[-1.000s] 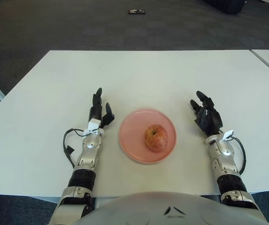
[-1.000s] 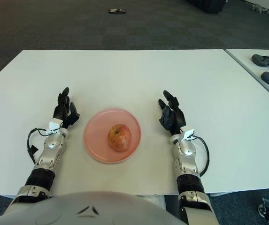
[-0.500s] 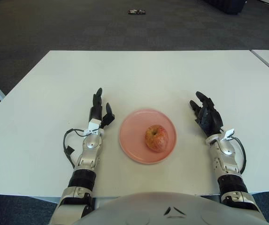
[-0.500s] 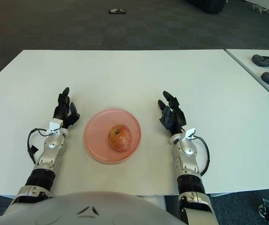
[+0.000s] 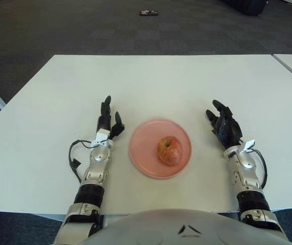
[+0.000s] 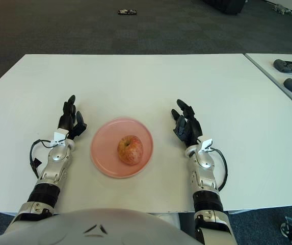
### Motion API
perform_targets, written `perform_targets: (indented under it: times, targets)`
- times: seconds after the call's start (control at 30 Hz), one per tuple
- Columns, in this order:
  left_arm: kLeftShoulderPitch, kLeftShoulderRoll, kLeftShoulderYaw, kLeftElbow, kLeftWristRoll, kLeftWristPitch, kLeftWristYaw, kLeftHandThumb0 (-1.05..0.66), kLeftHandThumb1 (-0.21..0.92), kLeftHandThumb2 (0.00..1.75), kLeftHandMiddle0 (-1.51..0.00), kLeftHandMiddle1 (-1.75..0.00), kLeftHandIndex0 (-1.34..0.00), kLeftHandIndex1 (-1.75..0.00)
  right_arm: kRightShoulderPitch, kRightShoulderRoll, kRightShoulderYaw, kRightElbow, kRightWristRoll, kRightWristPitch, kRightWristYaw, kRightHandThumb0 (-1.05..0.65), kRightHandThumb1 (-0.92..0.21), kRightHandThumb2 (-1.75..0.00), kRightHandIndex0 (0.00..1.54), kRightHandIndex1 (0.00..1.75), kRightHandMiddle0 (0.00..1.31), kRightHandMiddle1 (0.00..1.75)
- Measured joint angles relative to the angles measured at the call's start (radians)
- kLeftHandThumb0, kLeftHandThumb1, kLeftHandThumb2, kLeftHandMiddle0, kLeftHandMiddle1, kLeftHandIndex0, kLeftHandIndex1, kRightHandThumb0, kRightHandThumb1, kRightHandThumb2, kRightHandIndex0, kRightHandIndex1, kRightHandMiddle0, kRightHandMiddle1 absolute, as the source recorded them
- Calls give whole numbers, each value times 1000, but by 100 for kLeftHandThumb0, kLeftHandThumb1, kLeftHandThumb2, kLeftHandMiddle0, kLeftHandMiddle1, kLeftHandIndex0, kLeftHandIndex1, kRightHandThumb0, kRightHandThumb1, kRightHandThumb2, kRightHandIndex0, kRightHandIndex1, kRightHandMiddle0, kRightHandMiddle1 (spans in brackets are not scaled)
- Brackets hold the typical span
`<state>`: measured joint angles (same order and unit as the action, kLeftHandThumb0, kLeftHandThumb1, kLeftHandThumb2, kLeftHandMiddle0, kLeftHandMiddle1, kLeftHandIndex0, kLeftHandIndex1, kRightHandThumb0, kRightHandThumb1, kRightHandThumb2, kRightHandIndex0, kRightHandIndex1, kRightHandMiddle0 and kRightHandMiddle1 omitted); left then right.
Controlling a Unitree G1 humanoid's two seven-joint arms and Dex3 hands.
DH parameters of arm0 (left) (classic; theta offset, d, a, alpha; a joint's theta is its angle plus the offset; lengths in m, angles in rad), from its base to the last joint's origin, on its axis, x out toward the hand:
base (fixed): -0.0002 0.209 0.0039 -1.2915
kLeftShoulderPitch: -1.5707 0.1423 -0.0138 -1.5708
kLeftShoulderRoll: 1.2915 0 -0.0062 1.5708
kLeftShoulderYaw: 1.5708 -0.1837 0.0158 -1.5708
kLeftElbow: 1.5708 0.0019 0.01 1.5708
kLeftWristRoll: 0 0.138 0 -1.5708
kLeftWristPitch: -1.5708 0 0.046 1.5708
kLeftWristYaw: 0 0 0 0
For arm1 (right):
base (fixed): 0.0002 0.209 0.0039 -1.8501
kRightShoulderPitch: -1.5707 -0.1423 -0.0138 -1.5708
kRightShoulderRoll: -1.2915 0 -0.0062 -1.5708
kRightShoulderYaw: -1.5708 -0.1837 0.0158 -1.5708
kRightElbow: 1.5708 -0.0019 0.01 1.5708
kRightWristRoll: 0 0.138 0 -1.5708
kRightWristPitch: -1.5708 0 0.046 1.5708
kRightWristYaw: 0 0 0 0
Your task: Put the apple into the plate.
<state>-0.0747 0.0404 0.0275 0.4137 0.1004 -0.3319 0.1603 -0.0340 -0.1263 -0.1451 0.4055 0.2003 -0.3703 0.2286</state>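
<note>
Apple sits inside the pink plate, a little right of its centre, toward the near edge of the white table. We judge the task done. Left hand shows just left of the plate, right hand further off on the right; both have fingers spread and hold nothing. We note two risks: the round apple could roll if the plate were nudged, and the left hand's closeness makes such a nudge possible on withdrawal.
</note>
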Motion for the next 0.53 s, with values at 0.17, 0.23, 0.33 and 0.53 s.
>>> perform_targets:
  times: [0.17, 0.23, 0.33, 0.53]
  targets:
    - [0, -1, -1, -1, 0, 0, 0, -82, 92, 98, -14, 0, 0, -40, 1, 0, -1, -2, 0, 2, 0, -75, -92, -90, 22, 2, 0, 48]
    - [0, -3, -1, -1, 0, 0, 0, -83, 92, 98, -14, 0, 0, -40, 1, 0, -1, -2, -1, 2, 0, -75, -92, -90, 22, 2, 0, 47]
    - [0, -3, -2, 0, 0, 0, 0, -83, 92, 98, -13, 0, 0, -39, 2, 0, -1, -4, -2, 3, 0, -75, -92, -90, 22, 2, 0, 46]
    - [-1, -3, -4, 0, 0, 0, 0, -82, 92, 98, -13, 0, 0, -38, 6, 0, 0, -10, -4, 6, 0, -75, -92, -90, 22, 1, 0, 44]
